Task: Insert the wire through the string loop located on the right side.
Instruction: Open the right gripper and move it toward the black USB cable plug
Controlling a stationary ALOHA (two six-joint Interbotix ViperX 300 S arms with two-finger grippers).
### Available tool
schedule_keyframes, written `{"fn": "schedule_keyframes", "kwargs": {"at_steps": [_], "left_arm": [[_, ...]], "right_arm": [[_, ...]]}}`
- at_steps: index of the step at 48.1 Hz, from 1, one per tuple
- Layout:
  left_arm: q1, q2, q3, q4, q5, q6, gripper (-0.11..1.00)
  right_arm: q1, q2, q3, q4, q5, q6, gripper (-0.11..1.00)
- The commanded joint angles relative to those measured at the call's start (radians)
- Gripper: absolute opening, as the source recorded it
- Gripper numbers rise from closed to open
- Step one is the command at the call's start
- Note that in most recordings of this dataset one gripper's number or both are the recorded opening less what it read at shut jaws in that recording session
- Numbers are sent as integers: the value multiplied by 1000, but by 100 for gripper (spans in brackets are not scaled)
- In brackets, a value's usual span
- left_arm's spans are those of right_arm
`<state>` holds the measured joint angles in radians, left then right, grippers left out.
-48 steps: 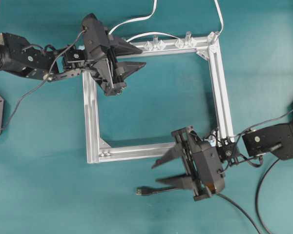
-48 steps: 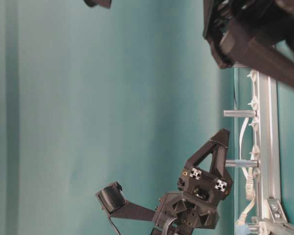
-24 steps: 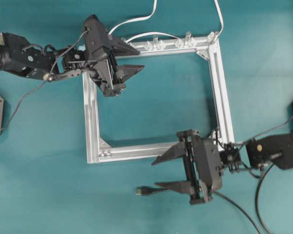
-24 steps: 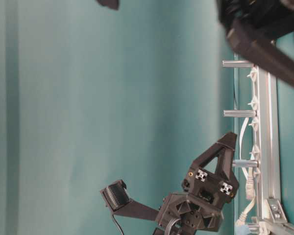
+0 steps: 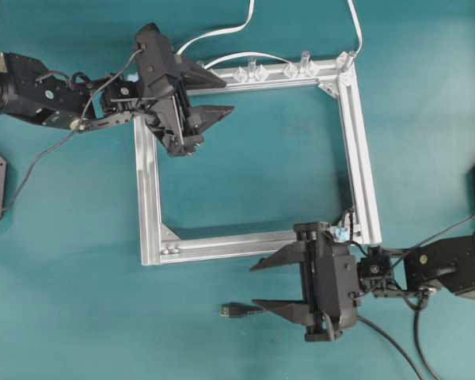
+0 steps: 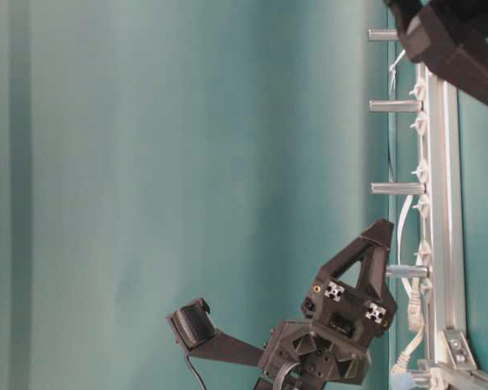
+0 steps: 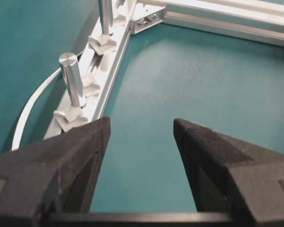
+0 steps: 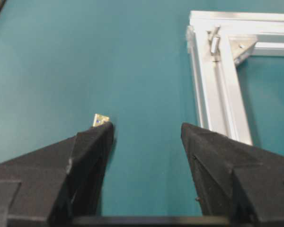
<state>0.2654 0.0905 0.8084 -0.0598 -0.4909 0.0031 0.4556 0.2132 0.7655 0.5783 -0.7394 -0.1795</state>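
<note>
I have the right gripper [image 5: 267, 283] spread wide and empty, low over the table [image 5: 79, 317], so its lower finger sits just beside the wire [image 5: 236, 310] plug at seven o'clock, ready to pinch it, with the string loop [image 5: 340, 233] at one o'clock.

Lab: teal table [image 5: 63, 301], aluminium frame [image 5: 364, 158].

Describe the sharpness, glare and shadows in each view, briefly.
Overhead: evenly lit and sharp, soft shadows under both arms, mild glare on the aluminium frame. Table-level: lies on its side, the arm at the upper corner is close and soft. Left wrist: fingers blurred, standing pin shiny. Right wrist: near fingers soft, the wire tip glints beside one.
</note>
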Motion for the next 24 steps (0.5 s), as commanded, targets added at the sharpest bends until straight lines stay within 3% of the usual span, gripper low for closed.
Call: {"fn": "schedule_keyframes", "kwargs": {"at_steps": [1,24], "left_arm": [[3,-31,-15,0,-5,8,65],[3,-31,-20,-2,-3,2,65]], "right_arm": [[3,-15,-15,3,-12,-3,69],[32,0,-20,14,-9,5,69]]}}
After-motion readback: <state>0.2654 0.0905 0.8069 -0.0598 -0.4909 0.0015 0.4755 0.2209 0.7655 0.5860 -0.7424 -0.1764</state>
